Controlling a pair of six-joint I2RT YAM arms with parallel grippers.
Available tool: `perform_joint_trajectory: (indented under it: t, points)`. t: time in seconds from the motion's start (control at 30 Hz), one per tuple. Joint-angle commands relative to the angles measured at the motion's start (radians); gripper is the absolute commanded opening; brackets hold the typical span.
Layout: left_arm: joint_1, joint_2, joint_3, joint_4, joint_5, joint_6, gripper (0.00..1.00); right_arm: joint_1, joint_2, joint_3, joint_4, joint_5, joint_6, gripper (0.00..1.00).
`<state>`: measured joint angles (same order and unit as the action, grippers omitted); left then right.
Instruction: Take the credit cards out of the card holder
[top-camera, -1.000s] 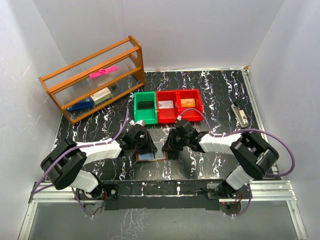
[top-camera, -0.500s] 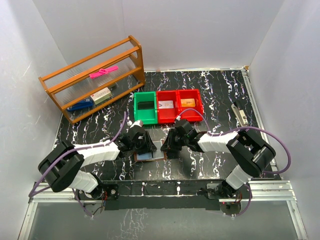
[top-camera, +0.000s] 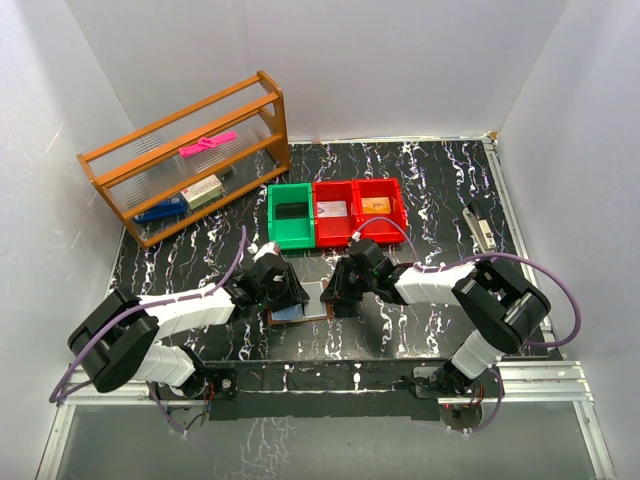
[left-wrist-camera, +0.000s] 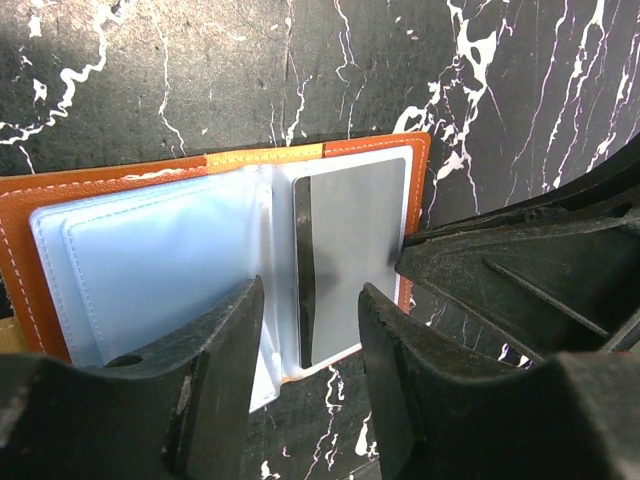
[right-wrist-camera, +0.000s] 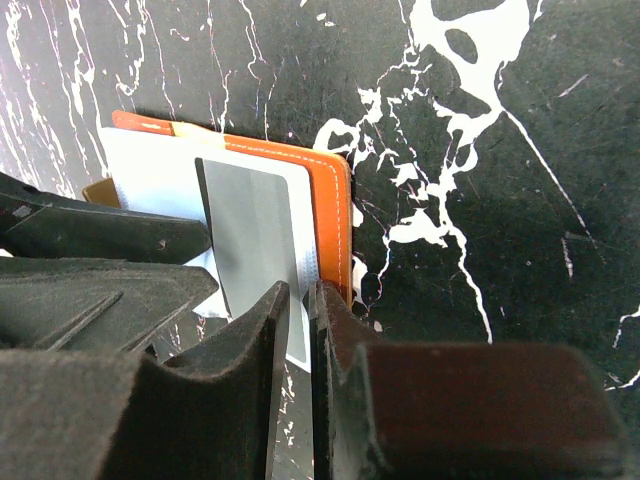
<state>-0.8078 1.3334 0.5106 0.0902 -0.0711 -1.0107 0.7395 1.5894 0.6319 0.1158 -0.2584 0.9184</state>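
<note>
The card holder (left-wrist-camera: 150, 260) lies open on the counter (left-wrist-camera: 150, 90). The right pincer (right-wrist-camera: 300, 292) is almost closed at the edge of the silver-grey card (left-wrist-camera: 350, 250), which sits mostly in its sleeve. The left pincer (left-wrist-camera: 310, 295) hovers released. Pulling hasn't begun.

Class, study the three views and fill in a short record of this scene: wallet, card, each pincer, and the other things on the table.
Wallet: brown wallet lying open on the black marbled table, pale blue inside facing up
Card: grey card sitting in the wallet half nearer the right arm, not yet out
Left arm: left pincer open, over the wallet
Right arm: right pincer almost closed, tips at the grey card's edge; grip unclear
Behind: green bin, two red bins, wooden rack
</note>
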Motion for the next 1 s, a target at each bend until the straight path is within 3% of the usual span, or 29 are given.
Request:
perform_joint_trajectory:
  t: [0.0, 0.2, 0.4, 0.67, 0.97]
  points:
    - [0.000, 0.029, -0.021, -0.003, 0.021, 0.019, 0.39, 0.006, 0.023, -0.024, -0.064, 0.037, -0.034, 0.14]
    - [0.000, 0.117, -0.010, 0.053, 0.091, 0.022, 0.23, 0.007, 0.014, -0.023, 0.002, -0.063, -0.054, 0.14]
    - [0.000, 0.111, -0.029, 0.076, 0.100, 0.017, 0.23, 0.009, 0.039, 0.000, 0.059, -0.184, -0.062, 0.15]
    - [0.000, 0.089, -0.034, 0.051, 0.088, 0.014, 0.25, 0.013, -0.019, 0.062, -0.170, 0.088, -0.062, 0.21]
    - [0.000, 0.039, -0.038, 0.013, 0.055, 0.020, 0.28, 0.014, -0.148, 0.066, -0.175, 0.102, -0.061, 0.25]
